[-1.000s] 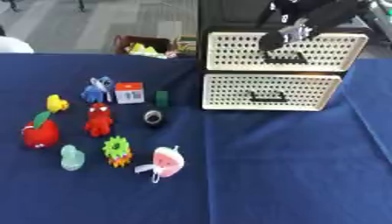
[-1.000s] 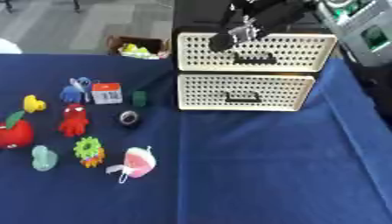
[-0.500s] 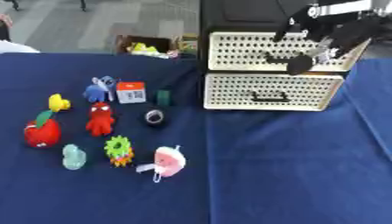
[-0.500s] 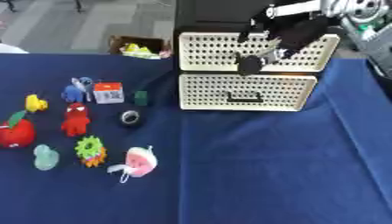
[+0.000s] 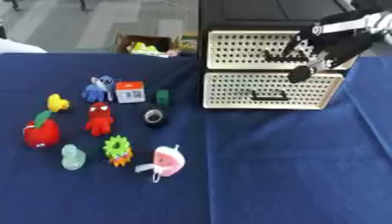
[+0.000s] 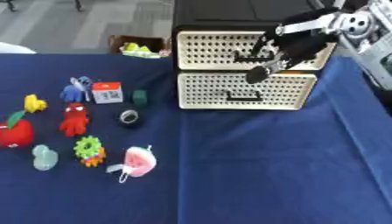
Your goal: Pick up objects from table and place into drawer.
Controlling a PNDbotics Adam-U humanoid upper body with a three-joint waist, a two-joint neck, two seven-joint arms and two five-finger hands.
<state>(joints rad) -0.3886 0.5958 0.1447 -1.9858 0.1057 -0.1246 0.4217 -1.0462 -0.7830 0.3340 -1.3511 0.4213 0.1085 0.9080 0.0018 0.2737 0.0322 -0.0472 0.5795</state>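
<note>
- Right hand (image 5: 315, 54): enters from the upper right corner, arm angled down and to the left, hand held in front of the cream perforated drawer unit (image 5: 272, 72).
- Fingers (image 5: 299, 73) of the right hand: pointing downward, loosely curled and slightly apart, with nothing between them. The lowest fingertip sits over the seam between the 2 drawers.
- Upper drawer (image 5: 260, 49): appears closed; its dark handle (image 5: 277, 55) is partly hidden by the fingers of the right hand. Contact between hand and handle cannot be told.
- Lower drawer (image 5: 268, 89): closed, handle (image 5: 269, 95) free and well below the hand.
- Left hand: does not show in either view.
- Surface (image 5: 275, 166): covered with a dark blue cloth; the drawer unit stands at its far edge.
- Task objects, all resting on the left half of the surface, well apart from the hand: red apple toy (image 5: 40, 131), yellow toy (image 5: 57, 102), blue figure (image 5: 98, 87), red figure (image 5: 99, 118), white and orange box (image 5: 130, 91), small green block (image 5: 162, 96), dark round roll (image 5: 154, 117), pale green piece (image 5: 73, 156), green and orange gear toy (image 5: 118, 150), pink and white toy (image 5: 166, 161).
</note>
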